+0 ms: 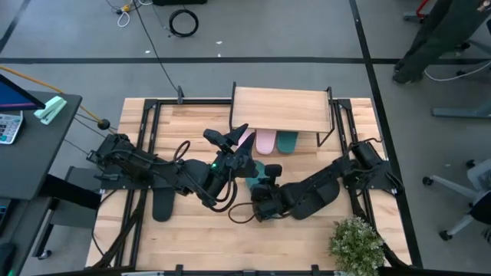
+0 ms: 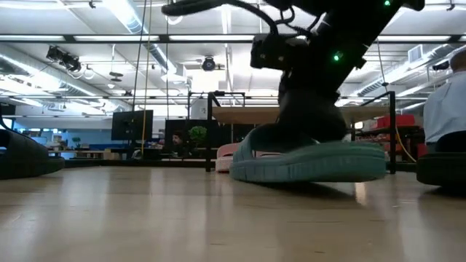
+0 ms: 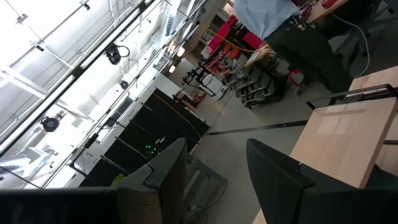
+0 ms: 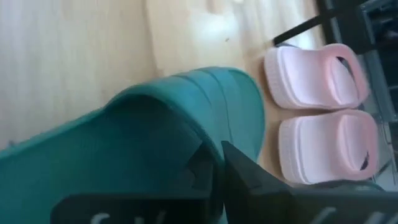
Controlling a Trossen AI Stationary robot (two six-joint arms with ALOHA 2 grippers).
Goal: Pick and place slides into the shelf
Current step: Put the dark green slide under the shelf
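Observation:
A teal slide [image 2: 313,161] [image 4: 124,137] sits near the table's middle [image 1: 261,181], with my right gripper [image 4: 217,180] [image 1: 255,188] shut on it. Two pale pink slides [image 4: 317,78] [image 4: 329,146] lie side by side under the shelf [image 1: 282,110], and a second teal slide [image 1: 287,142] lies beside them. My left gripper [image 3: 214,186] [image 1: 230,142] hovers open and empty in front of the shelf, tipped upward. One black slide [image 1: 163,205] lies on the table's left part. Dark slide shapes also show at the low view's left edge [image 2: 22,156] and right edge [image 2: 444,169]. My right gripper is shut on the teal slide's wide strap, at the strap's edge [image 4: 186,134], coming from above and slanting from the table's right. Its fingers [image 4: 249,180] stand close together there; whether one finger is under the strap is hidden. The slide's sole [image 2: 306,175] is tilted, at least partly off the tabletop, upright.
The shelf's thin black frame legs [image 1: 334,126] stand at its corners. A potted plant [image 1: 357,244] stands at the table's near right corner. Bare tabletop [image 1: 199,238] lies along the near edge. A person's sleeve [image 2: 445,109] shows beyond the table in the low view.

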